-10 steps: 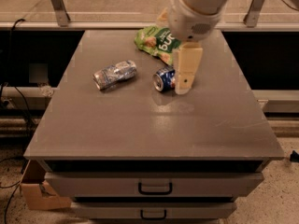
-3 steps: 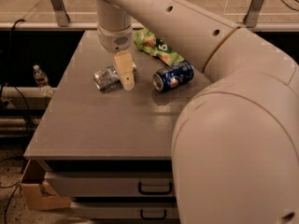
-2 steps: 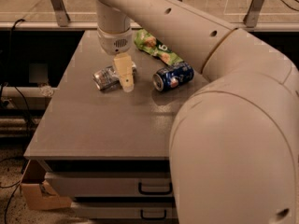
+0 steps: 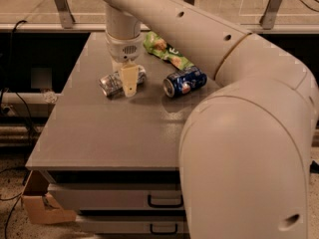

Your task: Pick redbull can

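The redbull can (image 4: 110, 83), slim, silver and pale blue, lies on its side on the grey table (image 4: 99, 133), left of the middle. My gripper (image 4: 128, 85) comes straight down onto it and stands over the can's right half, at table level. The gripper's cream tip covers the can's middle, and the can's right end (image 4: 141, 74) shows just past it. My arm's large cream links fill the right side of the view.
A dark blue can (image 4: 185, 81) lies on its side just right of the gripper. A green snack bag (image 4: 166, 51) lies behind it near the table's back edge. Drawers (image 4: 114, 198) sit below the table's front edge. A cardboard box (image 4: 40, 205) stands on the floor at the left.
The gripper has moved from beside the dark blue can leftward to the silver can. Over the last second it has settled slightly lower onto that can.
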`<state>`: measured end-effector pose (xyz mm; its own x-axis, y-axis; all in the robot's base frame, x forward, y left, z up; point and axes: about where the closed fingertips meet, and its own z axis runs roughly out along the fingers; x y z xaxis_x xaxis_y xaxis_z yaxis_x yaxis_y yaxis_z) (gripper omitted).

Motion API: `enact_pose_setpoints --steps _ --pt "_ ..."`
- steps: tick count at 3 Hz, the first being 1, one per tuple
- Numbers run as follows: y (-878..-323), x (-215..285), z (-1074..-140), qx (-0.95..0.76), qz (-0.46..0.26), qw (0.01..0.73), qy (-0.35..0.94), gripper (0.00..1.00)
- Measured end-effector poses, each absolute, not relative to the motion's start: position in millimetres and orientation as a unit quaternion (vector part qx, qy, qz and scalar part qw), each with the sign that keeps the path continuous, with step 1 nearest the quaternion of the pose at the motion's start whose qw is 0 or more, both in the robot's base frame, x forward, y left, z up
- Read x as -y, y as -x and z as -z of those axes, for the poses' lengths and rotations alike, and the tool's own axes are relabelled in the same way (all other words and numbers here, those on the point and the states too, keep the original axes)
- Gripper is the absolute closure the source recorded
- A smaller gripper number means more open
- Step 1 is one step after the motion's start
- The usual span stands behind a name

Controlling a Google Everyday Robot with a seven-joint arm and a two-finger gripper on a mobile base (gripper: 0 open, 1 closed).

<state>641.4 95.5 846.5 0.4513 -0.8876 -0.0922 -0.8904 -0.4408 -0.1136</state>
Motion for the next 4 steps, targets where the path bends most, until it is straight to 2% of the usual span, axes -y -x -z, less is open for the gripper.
enact_pose_setpoints --steps 2,3,4 --pt "-644.9 -90.2 -855.2 -0.531 -0.015 0.083 0.843 0.85" --pt "-648.3 -76.2 -885.8 -0.537 -0.002 0.113 0.836 1.00" --pt "-647.9 -62.5 -911.1 -0.541 -0.006 0.142 0.829 1.00"
